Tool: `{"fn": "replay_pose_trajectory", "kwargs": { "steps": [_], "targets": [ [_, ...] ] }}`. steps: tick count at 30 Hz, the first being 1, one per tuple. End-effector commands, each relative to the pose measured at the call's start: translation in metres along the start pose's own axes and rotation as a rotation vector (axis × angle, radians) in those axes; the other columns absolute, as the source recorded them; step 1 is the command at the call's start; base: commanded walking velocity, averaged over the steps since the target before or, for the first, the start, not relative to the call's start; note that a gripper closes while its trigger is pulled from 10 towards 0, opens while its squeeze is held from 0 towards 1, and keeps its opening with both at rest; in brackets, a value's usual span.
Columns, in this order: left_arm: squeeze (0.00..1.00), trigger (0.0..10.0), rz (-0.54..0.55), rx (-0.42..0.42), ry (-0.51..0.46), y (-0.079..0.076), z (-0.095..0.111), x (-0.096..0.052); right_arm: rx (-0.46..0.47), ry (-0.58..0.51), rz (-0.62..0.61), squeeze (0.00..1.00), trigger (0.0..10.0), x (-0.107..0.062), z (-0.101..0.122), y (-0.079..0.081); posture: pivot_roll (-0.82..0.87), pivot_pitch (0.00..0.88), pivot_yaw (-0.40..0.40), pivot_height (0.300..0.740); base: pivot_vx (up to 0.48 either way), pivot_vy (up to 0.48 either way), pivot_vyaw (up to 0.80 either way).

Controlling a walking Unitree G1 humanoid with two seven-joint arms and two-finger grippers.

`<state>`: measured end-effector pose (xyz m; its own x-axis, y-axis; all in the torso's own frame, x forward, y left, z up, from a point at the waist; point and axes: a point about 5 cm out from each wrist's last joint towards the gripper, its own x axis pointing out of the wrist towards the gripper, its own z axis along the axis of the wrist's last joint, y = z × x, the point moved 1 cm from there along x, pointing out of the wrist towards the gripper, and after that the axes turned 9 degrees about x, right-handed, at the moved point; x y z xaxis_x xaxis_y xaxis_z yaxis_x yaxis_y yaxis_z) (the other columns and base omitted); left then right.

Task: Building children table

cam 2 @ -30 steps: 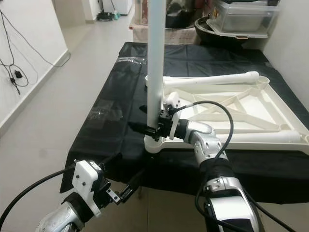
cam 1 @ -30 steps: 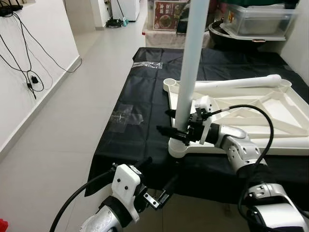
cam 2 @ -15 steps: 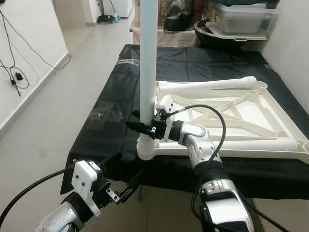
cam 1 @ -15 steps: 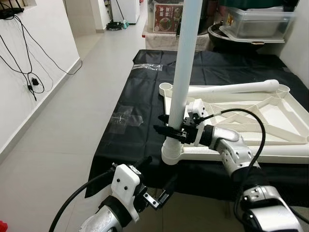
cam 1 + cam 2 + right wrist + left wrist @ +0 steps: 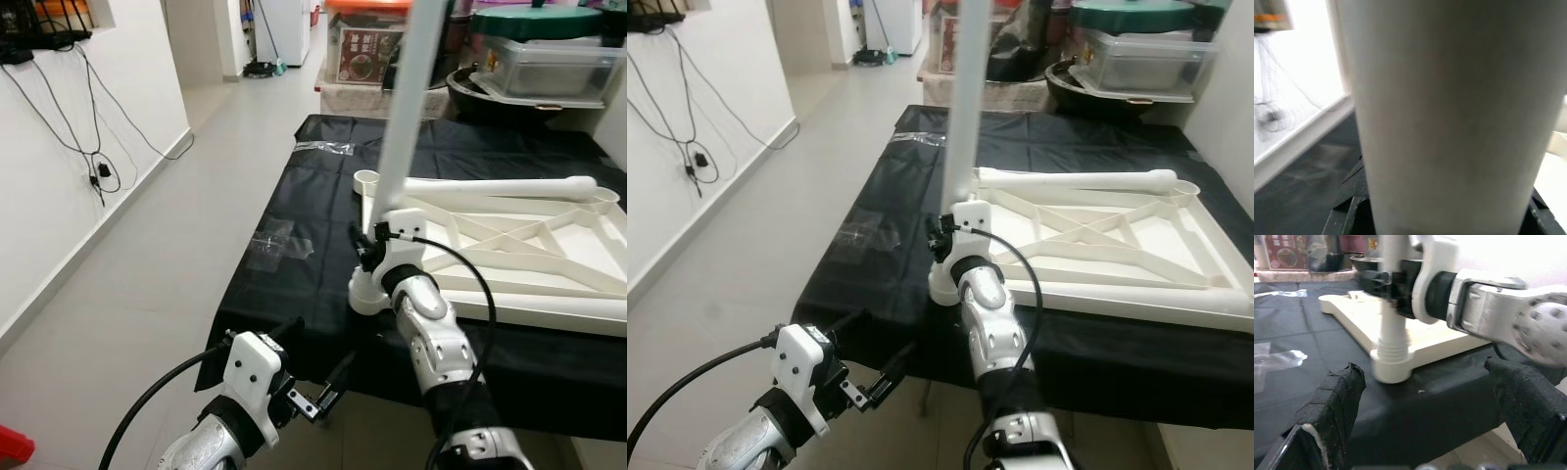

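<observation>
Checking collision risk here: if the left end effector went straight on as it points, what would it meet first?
Probably the near corner socket of the table top, where the upright leg sits; depth is unclear.

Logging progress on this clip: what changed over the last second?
The right gripper keeps its grip low on the upright table leg in the tabletop's corner socket; its forearm has swung toward the robot. The left gripper stays low, open. Loose legs unmoved.

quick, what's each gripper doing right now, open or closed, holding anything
Left gripper: open, holding nothing, low in front of the table edge.
Right gripper: closed on the upright white table leg near its socket.
</observation>
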<state>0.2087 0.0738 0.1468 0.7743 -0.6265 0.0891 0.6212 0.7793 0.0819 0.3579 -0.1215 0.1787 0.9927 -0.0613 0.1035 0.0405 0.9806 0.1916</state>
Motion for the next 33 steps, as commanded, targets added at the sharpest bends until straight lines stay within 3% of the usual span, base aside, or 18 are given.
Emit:
{"fn": "replay_pose_trajectory", "kwargs": {
  "steps": [1,2,4,10,11,14,15,17,18,23,24,25,26,28,30,31,32,33],
  "targets": [
    [0.0,10.0,-0.004,-0.004,0.007,0.0,-0.003,0.0,0.005,-0.013,-0.25,0.0,0.0,-0.009,0.0,-0.026,0.09,0.086,0.006,0.74,0.0,0.0,0.0],
    [0.0,10.0,-0.004,-0.004,0.007,0.0,-0.003,0.0,0.005,-0.013,-0.25,0.0,0.0,-0.009,0.0,-0.026,0.09,0.086,0.006,0.74,0.0,0.0,0.0],
    [0.0,10.0,-0.002,-0.006,0.008,-0.001,-0.004,0.001,0.054,-0.001,-0.399,0.0,0.0,-0.019,-0.007,-0.017,0.09,0.086,0.004,0.74,0.0,0.0,0.0],
    [0.0,10.0,0.001,-0.007,0.008,-0.002,-0.005,0.001,0.092,0.023,-0.422,0.0,0.2,-0.02,-0.013,-0.005,0.09,0.089,0.0,0.74,0.0,0.0,0.0],
    [0.0,10.0,0.002,-0.009,0.009,-0.002,-0.005,0.001,0.119,0.021,-0.359,0.0,10.0,-0.017,-0.013,0.002,0.08,0.09,0.001,0.74,0.0,0.0,0.0],
    [0.0,10.0,0.003,-0.01,0.01,-0.002,-0.006,0.001,0.132,0.016,-0.32,0.0,10.0,-0.016,-0.011,0.006,0.08,0.09,0.001,0.74,0.0,0.0,0.0],
    [0.0,10.0,0.002,-0.011,0.01,-0.002,-0.006,0.001,0.131,0.006,-0.27,1.0,10.0,-0.015,-0.007,0.011,0.08,0.088,0.001,0.74,0.0,0.0,0.0],
    [0.0,10.0,0.001,-0.012,0.011,-0.001,-0.007,0.001,0.122,-0.009,-0.225,1.0,10.0,-0.013,-0.003,0.013,0.08,0.089,0.003,0.74,0.0,0.0,0.0],
    [0.0,10.0,-0.001,-0.012,0.012,-0.001,-0.007,0.001,0.12,-0.022,-0.175,0.0,10.0,-0.011,0.0,0.013,0.08,0.087,0.003,0.74,0.0,0.0,0.0],
    [0.0,10.0,-0.002,-0.011,0.013,-0.001,-0.008,0.002,0.147,-0.016,-0.041,0.0,10.0,-0.007,0.004,0.013,0.08,0.086,0.002,0.74,0.0,0.0,0.0],
    [0.0,10.0,0.0,-0.01,0.013,0.0,-0.008,0.002,0.21,-0.005,0.141,0.0,10.0,-0.003,0.006,0.01,0.08,0.086,0.002,0.74,0.0,0.0,0.0],
    [0.0,10.0,0.0,-0.01,0.013,0.0,-0.008,0.002,0.21,-0.005,0.141,0.0,10.0,-0.003,0.006,0.01,0.08,0.086,0.002,0.74,0.0,0.0,0.0],
    [0.0,10.0,-0.001,-0.009,0.012,0.0,-0.008,0.002,0.219,0.003,0.241,0.0,10.0,-0.002,0.008,0.006,0.08,0.084,0.002,0.74,0.0,0.0,0.0],
    [0.0,10.0,-0.001,-0.009,0.012,0.0,-0.008,0.003,0.221,0.007,0.296,0.0,10.0,-0.001,0.009,0.004,0.08,0.084,0.002,0.74,0.0,0.0,0.0],
    [0.0,10.0,-0.002,-0.01,0.01,-0.001,-0.008,0.003,0.186,0.114,0.557,0.0,10.0,-0.002,0.007,0.002,0.08,0.081,0.003,0.74,0.0,0.0,0.0],
    [0.0,10.0,-0.002,-0.01,0.01,-0.001,-0.008,0.003,0.186,0.114,0.557,0.0,10.0,-0.002,0.007,0.002,0.08,0.081,0.003,0.74,0.0,0.0,0.0],
    [0.0,10.0,-0.003,-0.01,0.009,-0.001,-0.008,0.003,0.18,0.157,0.686,0.0,10.0,-0.003,0.008,0.002,0.08,0.078,0.0,0.74,0.0,0.0,0.0],
    [0.0,10.0,-0.003,-0.01,0.009,-0.001,-0.008,0.003,0.18,0.157,0.686,0.0,10.0,-0.003,0.008,0.002,0.08,0.078,0.0,0.74,0.0,0.0,0.0]
  ]
}}
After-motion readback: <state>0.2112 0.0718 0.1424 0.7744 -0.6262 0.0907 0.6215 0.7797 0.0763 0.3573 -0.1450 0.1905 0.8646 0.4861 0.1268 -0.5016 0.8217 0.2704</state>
